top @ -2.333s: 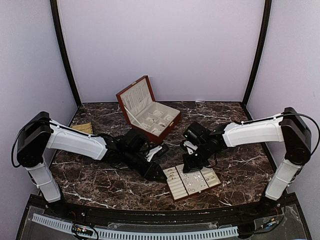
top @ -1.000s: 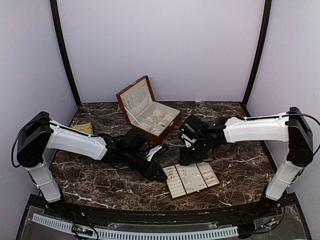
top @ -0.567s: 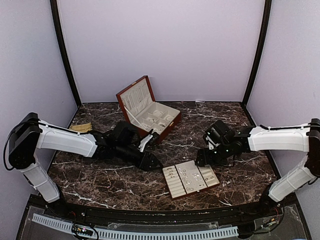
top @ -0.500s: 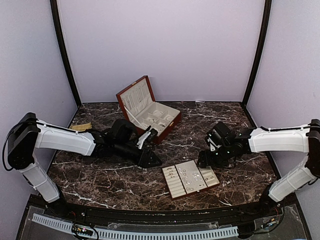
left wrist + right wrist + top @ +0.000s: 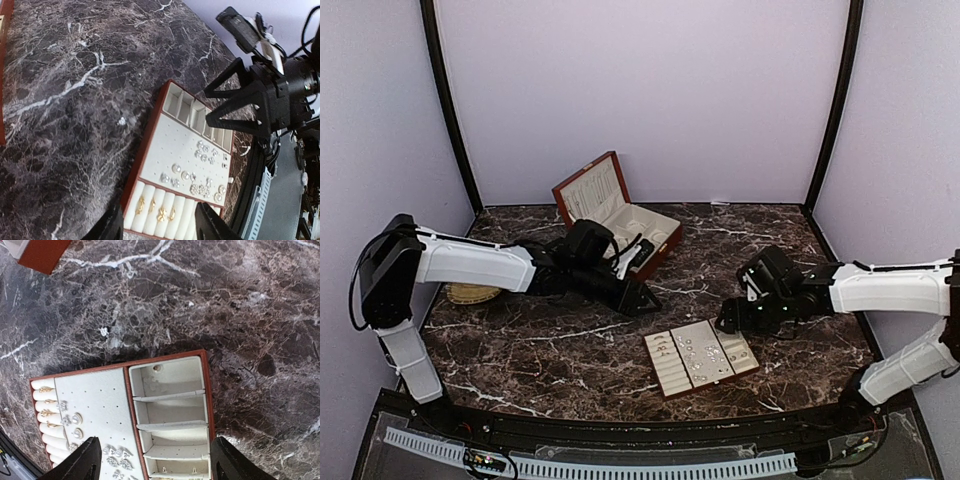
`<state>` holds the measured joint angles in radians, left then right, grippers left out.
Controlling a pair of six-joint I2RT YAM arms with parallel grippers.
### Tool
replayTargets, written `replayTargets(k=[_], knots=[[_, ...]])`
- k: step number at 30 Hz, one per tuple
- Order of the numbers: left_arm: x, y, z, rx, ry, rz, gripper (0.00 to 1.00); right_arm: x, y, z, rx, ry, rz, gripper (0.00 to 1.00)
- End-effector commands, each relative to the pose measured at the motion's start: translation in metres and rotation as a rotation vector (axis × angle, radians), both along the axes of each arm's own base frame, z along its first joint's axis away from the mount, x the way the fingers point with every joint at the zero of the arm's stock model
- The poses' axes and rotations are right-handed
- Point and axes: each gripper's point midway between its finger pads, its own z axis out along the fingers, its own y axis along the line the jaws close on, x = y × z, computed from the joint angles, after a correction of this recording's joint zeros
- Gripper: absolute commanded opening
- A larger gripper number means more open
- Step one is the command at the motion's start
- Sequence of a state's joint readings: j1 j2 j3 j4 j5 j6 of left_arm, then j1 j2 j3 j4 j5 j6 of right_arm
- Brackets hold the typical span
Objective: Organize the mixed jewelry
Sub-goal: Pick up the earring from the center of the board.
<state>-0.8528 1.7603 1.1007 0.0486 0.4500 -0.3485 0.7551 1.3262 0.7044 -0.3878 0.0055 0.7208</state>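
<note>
Both pincers stand spread and hold nothing: left gripper [image 5: 159,220], right gripper [image 5: 155,452]. One cream tray [image 5: 95,390] carries four gold rings [image 5: 161,215] in its rolls and a cluster of silvery studs [image 5: 185,175] on its pad. One stray piece [image 5: 104,331] lies beside the tray on the dark, white-veined marble table [image 5: 520,350]. One open wooden box [image 5: 620,225] stands at the back, with lilac walls [image 5: 640,90] around.

Left arm [image 5: 470,262], mid-left of frame: glossy white plastic shells on the long links, matte black blocky joints, large black shoulder housing. A thin black cable [image 5: 350,300] loops off that shoulder. Right arm [image 5: 885,287], mid-right: same white shells, black wrist. Left gripper [image 5: 642,300] and right gripper [image 5: 728,321] all black. In the left wrist view, upper right, the right gripper's fingers [image 5: 216,115] are open triangular frames under a white bracket.
</note>
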Motion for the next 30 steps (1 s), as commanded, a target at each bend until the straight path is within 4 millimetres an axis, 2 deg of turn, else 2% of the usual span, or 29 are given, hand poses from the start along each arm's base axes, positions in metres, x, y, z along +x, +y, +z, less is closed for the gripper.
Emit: replayTargets(k=[1,5,14,17,24,30], knots=[[0.025,-0.015,-0.008,0.045,-0.029,0.033,0.49,0.017,-0.007,0.019,0.030,-0.098,-0.053,0.76],[0.040,-0.031,-0.019,0.076,-0.083,0.063,0.44,0.024,-0.013,0.029,0.066,-0.150,-0.079,0.76],[0.051,-0.070,-0.041,0.159,-0.218,0.043,0.41,0.034,-0.015,0.036,0.140,-0.198,-0.099,0.76],[0.048,-0.078,-0.057,0.205,-0.224,0.020,0.41,0.036,-0.014,0.036,0.153,-0.202,-0.097,0.76],[0.048,-0.087,-0.080,0.249,-0.221,0.010,0.38,0.039,-0.017,0.039,0.175,-0.215,-0.110,0.76],[0.052,-0.087,-0.087,0.260,-0.228,0.028,0.33,0.036,-0.016,0.035,0.195,-0.198,-0.110,0.75]])
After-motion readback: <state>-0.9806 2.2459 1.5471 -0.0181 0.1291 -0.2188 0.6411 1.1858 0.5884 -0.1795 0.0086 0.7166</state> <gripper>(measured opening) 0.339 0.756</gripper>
